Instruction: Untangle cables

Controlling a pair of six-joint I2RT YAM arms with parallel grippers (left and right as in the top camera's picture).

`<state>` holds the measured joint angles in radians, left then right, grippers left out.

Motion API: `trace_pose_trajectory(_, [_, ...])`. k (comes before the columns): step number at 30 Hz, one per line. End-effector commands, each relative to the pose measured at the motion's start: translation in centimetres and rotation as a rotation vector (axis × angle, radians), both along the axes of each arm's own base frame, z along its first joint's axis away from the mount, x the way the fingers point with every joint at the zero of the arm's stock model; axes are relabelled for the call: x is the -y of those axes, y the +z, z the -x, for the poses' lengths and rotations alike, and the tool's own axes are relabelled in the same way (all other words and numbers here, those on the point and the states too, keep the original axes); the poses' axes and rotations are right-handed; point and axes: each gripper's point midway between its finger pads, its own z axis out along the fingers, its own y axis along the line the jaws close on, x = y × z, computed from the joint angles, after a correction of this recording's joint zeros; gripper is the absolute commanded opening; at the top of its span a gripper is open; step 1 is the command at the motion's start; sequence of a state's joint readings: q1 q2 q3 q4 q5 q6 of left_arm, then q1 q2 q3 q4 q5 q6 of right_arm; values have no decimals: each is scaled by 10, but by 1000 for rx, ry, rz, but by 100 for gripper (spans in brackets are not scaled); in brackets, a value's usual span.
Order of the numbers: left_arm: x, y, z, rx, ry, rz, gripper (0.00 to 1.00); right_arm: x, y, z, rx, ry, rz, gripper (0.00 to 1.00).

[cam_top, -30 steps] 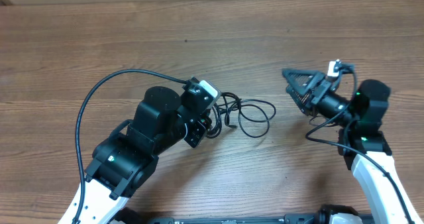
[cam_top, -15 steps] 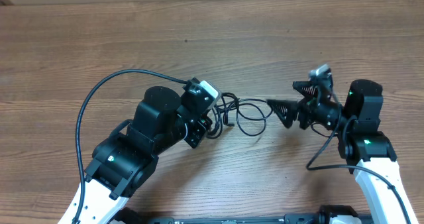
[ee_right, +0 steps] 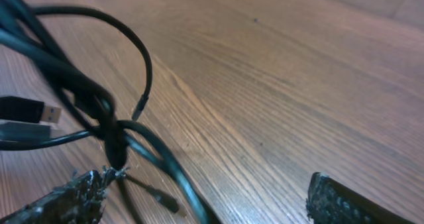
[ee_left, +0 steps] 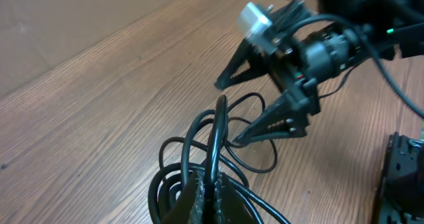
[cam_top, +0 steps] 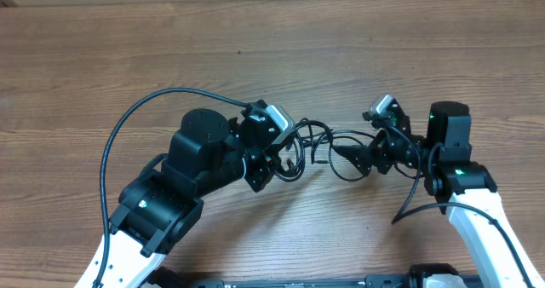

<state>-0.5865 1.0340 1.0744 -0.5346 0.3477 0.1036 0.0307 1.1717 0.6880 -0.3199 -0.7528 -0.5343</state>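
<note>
The cables (cam_top: 312, 131) are thin black cords looped in a tangle at the table's middle. My left gripper (cam_top: 283, 158) is shut on one strand, which rises from between its pads (ee_left: 213, 183); the other cable loops (ee_left: 199, 128) spread beyond them. My right gripper (cam_top: 347, 139) reaches in from the right, wide open (ee_left: 226, 112). In the right wrist view its jaws (ee_right: 205, 204) straddle a strand, and the left fingertip (ee_right: 79, 191) sits at a knot of cables (ee_right: 109, 128). Two small plugs (ee_right: 26, 110) lie at the left of that view.
The wooden table (cam_top: 255, 49) stretches bare behind both arms. A thick black arm wire (cam_top: 136, 118) arcs over the left arm. Another arm wire (cam_top: 409, 204) hangs beside the right arm.
My right gripper has turned, dropped a little and moved slightly left beside the tangle, jaws open. The left gripper has shifted slightly right, still holding its strand.
</note>
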Motion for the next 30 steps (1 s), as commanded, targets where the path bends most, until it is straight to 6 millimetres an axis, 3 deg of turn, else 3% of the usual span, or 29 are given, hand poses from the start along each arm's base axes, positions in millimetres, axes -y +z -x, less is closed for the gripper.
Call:
trace_pose_trajectory(1, [3, 29, 7, 48, -40, 66, 4, -4, 0, -2, 7, 24, 13, 91])
trace_pose_trajectory(6, [12, 40, 15, 65, -110, 114, 4, -4, -1, -2, 5, 26, 13, 87])
trace_pose_trajectory(11, [16, 44, 18, 72, -134, 132, 4, -4, -2, -1, -2, 26, 13, 45])
trace_pose_trajectory(15, [20, 47, 25, 65, -179, 151, 4, -4, -3, 1, -15, 25, 14, 32])
trace_pose_trajectory(18, [20, 46, 25, 56, -175, 155, 4, -5, -3, 2, -21, 31, 5, 17])
trace_pose_trajectory(19, [20, 46, 25, 52, -173, 157, 4, -6, -2, 3, -22, 36, -1, 17])
trace_pose_trajectory(21, [20, 47, 24, 44, -168, 166, 4, -9, 0, 6, -27, 54, -22, 52])
trace_pose_trajectory(25, [21, 51, 24, 23, -154, 195, 4, -11, 1, 6, -25, 63, -30, 60])
trace_pose_trajectory(28, [23, 54, 25, 7, -159, 220, 4, -11, 1, 7, -25, 63, -30, 59])
trace_pose_trajectory(30, [26, 59, 30, 13, -198, 240, 4, -11, 1, 7, -26, 63, -30, 53])
